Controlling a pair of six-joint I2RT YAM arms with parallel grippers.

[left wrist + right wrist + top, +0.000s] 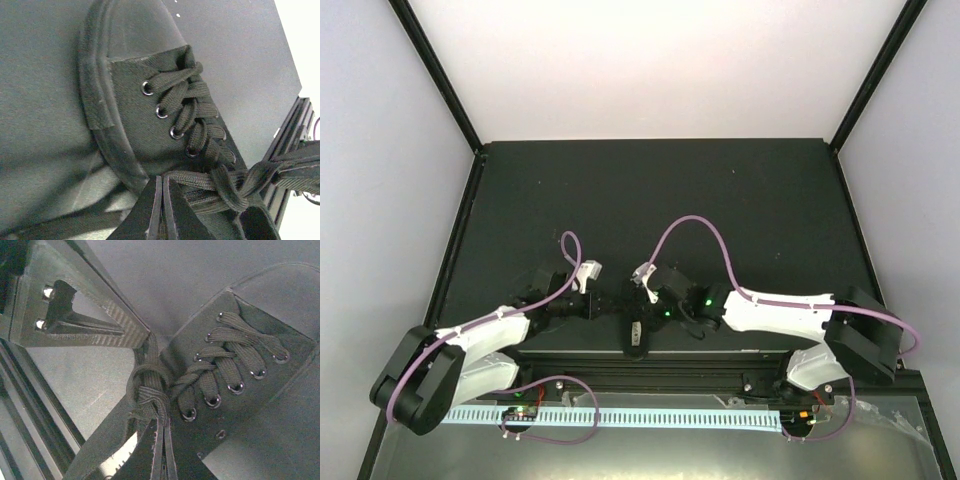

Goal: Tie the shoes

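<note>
The black shoe [635, 338] lies near the table's front edge between my two grippers, with a pale patch at its near end. In the left wrist view the shoe [135, 115] shows its eyelets and crossed laces, and a knot [231, 192] sits at the top of the lacing. My left gripper [162, 181] is shut on a lace strand that leads into that knot. My right gripper [161, 426] is shut on the lace right at the knot [147, 392]. From above, the left gripper [598, 304] and the right gripper [648, 298] flank the shoe closely.
The left gripper's body [75, 315] shows in the right wrist view, pulling lace up to the left. A metal rail [660, 375] runs along the table's front edge just in front of the shoe. Purple cables [695, 225] arch over both arms.
</note>
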